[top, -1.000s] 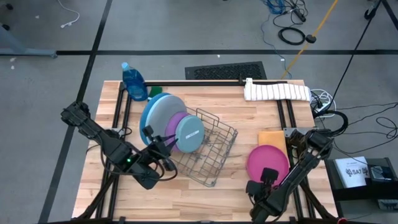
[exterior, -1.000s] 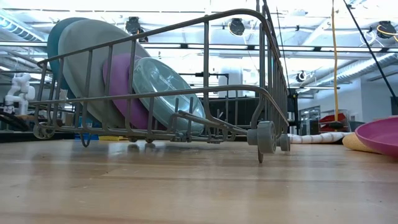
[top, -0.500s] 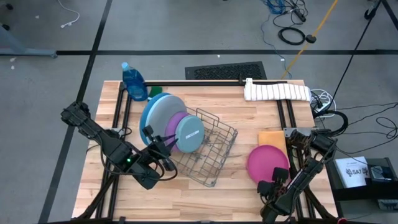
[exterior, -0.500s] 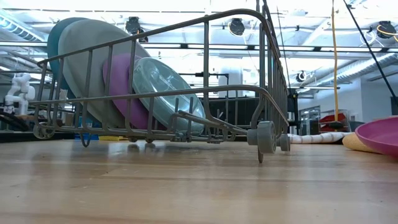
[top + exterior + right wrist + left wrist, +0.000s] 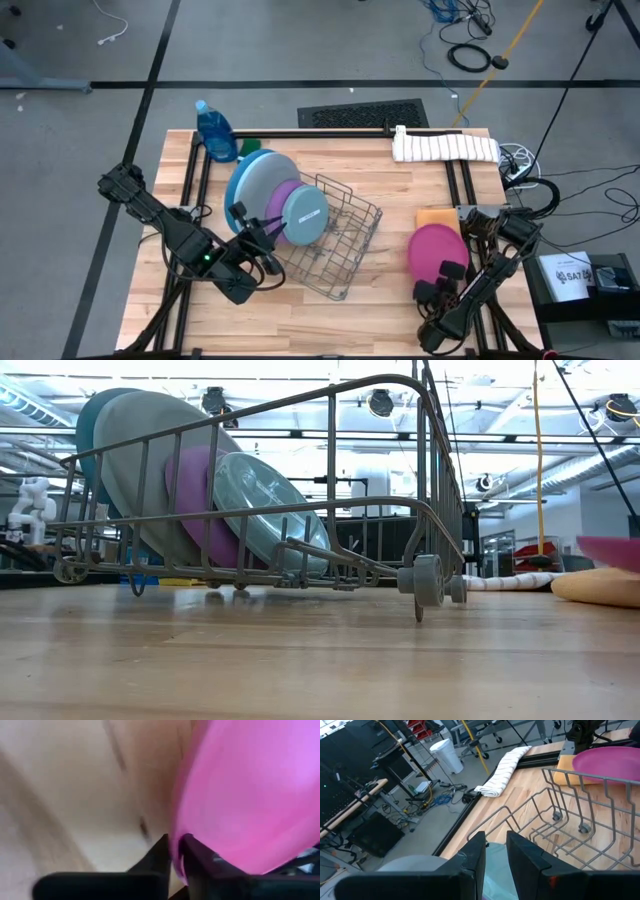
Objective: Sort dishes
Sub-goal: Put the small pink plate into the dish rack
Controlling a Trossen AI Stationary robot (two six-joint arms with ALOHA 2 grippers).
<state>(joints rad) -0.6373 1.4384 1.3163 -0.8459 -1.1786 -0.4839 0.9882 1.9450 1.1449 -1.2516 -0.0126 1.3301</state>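
My right pincer (image 5: 452, 272) sits near the front right corner of the table, its 2 fingers (image 5: 160, 851) pinched on the rim of the pink plate (image 5: 434, 249), forearm angled back to the right edge. My left pincer (image 5: 268, 232) rests at the rack's left side, fingers (image 5: 475, 854) narrowly parted, gripping a plate's rim.

Your right wrist view is smeared by blur: the desk (image 5: 75, 795) shows no detail, and the pink plate (image 5: 250, 790) runs off the picture's edge. In the low view that plate (image 5: 612, 550) is cut by the edge. In the rack (image 5: 335, 240), the teal plate (image 5: 255, 153) sits mostly hidden behind the grey plate (image 5: 255, 180).
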